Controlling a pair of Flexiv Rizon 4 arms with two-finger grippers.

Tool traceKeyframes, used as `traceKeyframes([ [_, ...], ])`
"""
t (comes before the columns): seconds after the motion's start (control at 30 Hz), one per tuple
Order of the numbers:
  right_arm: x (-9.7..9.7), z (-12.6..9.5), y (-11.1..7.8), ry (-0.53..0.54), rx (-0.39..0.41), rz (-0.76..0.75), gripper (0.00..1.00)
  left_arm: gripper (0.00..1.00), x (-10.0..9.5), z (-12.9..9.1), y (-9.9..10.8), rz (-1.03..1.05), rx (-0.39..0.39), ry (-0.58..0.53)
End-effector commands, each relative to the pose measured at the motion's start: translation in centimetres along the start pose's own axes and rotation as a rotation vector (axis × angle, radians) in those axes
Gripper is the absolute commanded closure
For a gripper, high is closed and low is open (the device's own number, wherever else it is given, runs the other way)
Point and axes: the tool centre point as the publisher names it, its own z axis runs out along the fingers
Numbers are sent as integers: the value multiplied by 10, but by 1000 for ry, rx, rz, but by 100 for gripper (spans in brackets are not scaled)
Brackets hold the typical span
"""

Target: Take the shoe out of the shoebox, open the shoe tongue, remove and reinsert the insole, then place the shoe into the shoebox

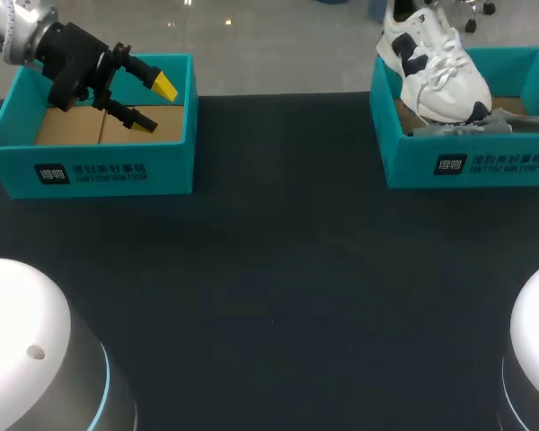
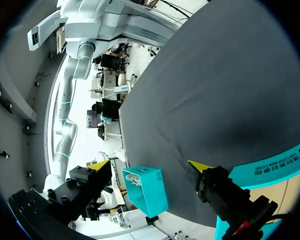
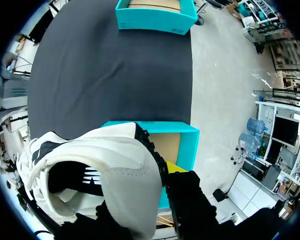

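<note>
Slowly lift the shoe (image 1: 436, 67), pinched by the right gripper (image 3: 145, 185), clear of the 1 o'clock box (image 1: 404, 153); the left gripper (image 1: 154, 106) hangs spread.

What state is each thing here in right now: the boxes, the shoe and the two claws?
Left shoebox: lidless, cardboard floor showing.
Right shoebox: lidless, grey paper inside.
White shoe: laced, tilted heel-up, toe down over its box.
Left claw: open, holding nothing.
Right claw: shut on the shoe's heel.
</note>
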Motion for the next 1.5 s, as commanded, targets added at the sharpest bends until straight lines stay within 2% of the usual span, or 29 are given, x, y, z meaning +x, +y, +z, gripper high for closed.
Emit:
traceKeyframes([
  [0.03,-3,5,-26,22,6,22,100,0,0,0,0,1,1,3],
  [0.2,1,8,-40,28,-19,76,100,0,0,0,0,1,1,3],
  [0.73,1,8,-40,28,-19,76,100,0,0,0,0,1,1,3],
  [0.97,-6,23,-88,42,-19,93,100,0,0,0,0,1,1,3],
  [1.33,-29,59,-153,30,63,172,100,0,0,0,0,1,1,3],
  [1.5,-37,73,-182,42,65,208,100,0,0,0,0,1,1,3],
])
